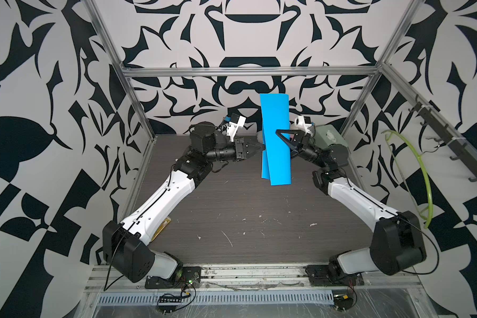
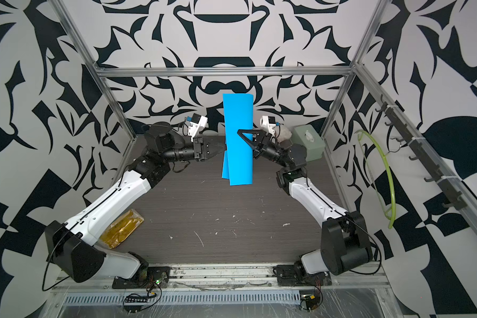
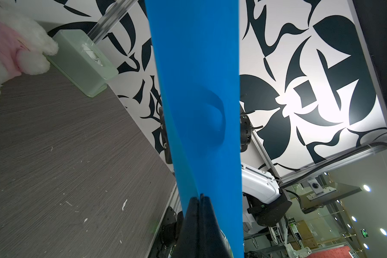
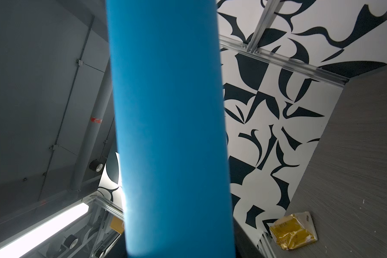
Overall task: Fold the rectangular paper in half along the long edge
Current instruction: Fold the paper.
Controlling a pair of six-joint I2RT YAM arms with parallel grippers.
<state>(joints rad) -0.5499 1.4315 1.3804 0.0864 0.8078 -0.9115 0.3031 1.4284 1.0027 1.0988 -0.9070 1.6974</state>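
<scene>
1. The left arm (image 1: 160, 201) is stretched from 7 o'clock toward the 12 o'clock side of the bench (image 1: 232, 206), with its wrist pointed at 3 o'clock.
2. The left end effector (image 1: 260, 148) is clenched on the 9 o'clock edge of the rectangular paper (image 1: 276, 115).
3. The right arm (image 1: 353, 198) is reached in from 5 o'clock.
4. One finger of the right end effector (image 1: 279, 133) is laid across the paper's near face. The two fingers are not closed on the paper.
5. The paper is held upright, loosely doubled, between both.

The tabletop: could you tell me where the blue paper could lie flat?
Between left arm and right arm, nearer than the raised paper, the table is bare. Crowded: far right corner, tissue box and plush toy; yellow packet by the left arm.
</scene>
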